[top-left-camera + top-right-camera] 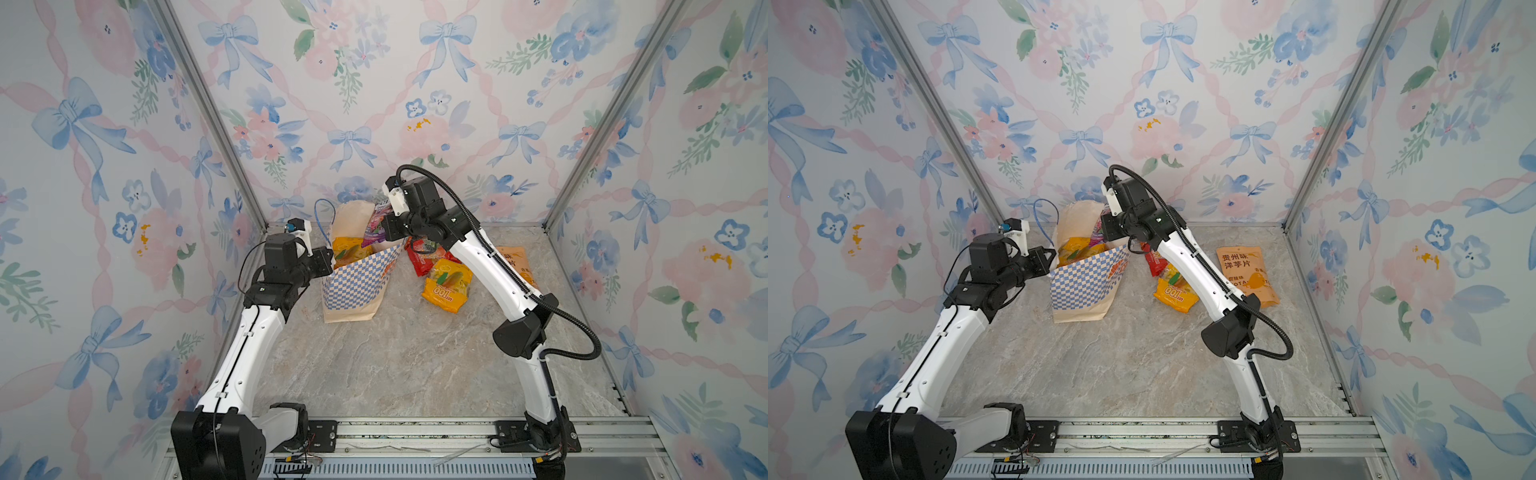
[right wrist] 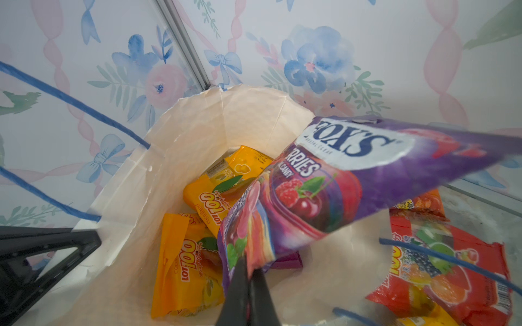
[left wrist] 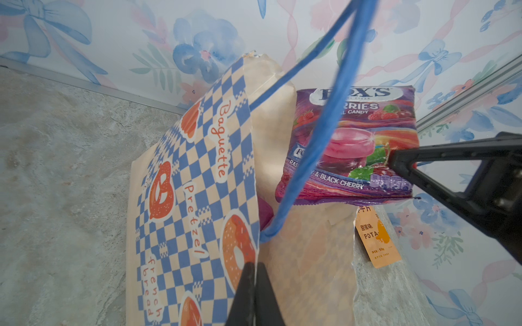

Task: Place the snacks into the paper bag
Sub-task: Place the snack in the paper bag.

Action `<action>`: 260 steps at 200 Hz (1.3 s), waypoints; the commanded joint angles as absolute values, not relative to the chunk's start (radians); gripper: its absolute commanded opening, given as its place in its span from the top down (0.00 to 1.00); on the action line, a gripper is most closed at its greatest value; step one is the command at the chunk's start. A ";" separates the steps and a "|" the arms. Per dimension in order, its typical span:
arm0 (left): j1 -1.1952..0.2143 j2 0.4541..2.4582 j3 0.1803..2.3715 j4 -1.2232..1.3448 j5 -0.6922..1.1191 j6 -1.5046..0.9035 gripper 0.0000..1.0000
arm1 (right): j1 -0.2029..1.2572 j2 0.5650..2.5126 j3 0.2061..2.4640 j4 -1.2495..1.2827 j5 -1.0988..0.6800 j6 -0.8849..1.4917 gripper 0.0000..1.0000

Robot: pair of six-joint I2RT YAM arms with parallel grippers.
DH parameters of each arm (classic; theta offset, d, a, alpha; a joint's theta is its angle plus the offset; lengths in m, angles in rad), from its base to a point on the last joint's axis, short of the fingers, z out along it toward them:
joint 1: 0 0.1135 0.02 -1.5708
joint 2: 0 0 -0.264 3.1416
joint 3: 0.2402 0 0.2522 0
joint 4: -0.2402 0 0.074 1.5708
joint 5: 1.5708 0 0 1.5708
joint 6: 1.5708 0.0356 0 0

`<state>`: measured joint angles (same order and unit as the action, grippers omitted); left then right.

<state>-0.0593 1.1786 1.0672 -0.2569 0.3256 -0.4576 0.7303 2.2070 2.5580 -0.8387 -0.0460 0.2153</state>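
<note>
The left arm rises from the near-left base and reaches toward the far side, with its wrist turned right. The left pincer (image 3: 252, 266) is fully closed on the left rim of the tall blue-and-white checkered paper bag (image 1: 353, 282).

The right arm bends at a raised elbow on the right. Its forearm slants far-left and places the wrist above the bag mouth. The right pincer (image 2: 248, 272) is fully closed on one corner of a shiny purple candy packet (image 2: 339, 183). It holds this packet over the open mouth.

The bag stands at the far side, left of centre, of the grey marbled worktop (image 1: 395, 365). One thin blue cord handle (image 1: 324, 216) arches above the left rim. The cream interior holds two yellow-orange packets (image 2: 228, 180) (image 2: 183, 268). The edge of a further purple item (image 2: 285, 264) shows beneath the held packet.

Three snacks lie on the worktop to the right of the bag:
- A red fruit-candy packet (image 1: 424, 257), just beside the bag.
- A yellow-orange packet (image 1: 446, 291), nearer than the red one and overlapping it.
- A tan kraft pouch with Chinese text (image 1: 1246, 270), farther right and partly under the right forearm.
</note>
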 commanded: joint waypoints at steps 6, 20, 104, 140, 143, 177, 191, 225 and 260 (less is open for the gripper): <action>-0.068 1.159 1.071 -0.258 0.339 -0.479 1.00 | 0.787 2.185 2.586 -0.792 -0.025 0.183 1.00; -0.068 1.159 1.071 -0.258 0.338 -0.480 1.00 | 0.805 2.181 2.577 -0.800 -0.011 0.169 1.00; -0.068 1.161 1.066 -0.257 0.337 -0.479 1.00 | 0.860 2.176 2.557 -0.836 0.011 0.144 1.00; -0.068 1.157 1.062 -0.259 0.330 -0.469 1.00 | 0.880 2.165 2.557 -0.858 0.016 0.127 1.00; -0.068 1.155 1.062 -0.258 0.330 -0.468 1.00 | 0.882 2.162 2.557 -0.859 0.019 0.126 1.00; -0.067 1.162 1.067 -0.256 0.327 -0.466 1.00 | 0.885 2.149 2.559 -0.845 0.029 0.117 1.00; -0.067 1.169 1.072 -0.257 0.328 -0.465 1.00 | 0.885 2.151 2.558 -0.849 0.036 0.111 1.00; -0.067 1.172 1.078 -0.258 0.328 -0.464 1.00 | 0.885 2.149 2.551 -0.860 0.037 0.104 1.00; -0.067 1.163 1.072 -0.258 0.321 -0.463 1.00 | 0.885 2.149 2.552 -0.861 0.039 0.089 0.81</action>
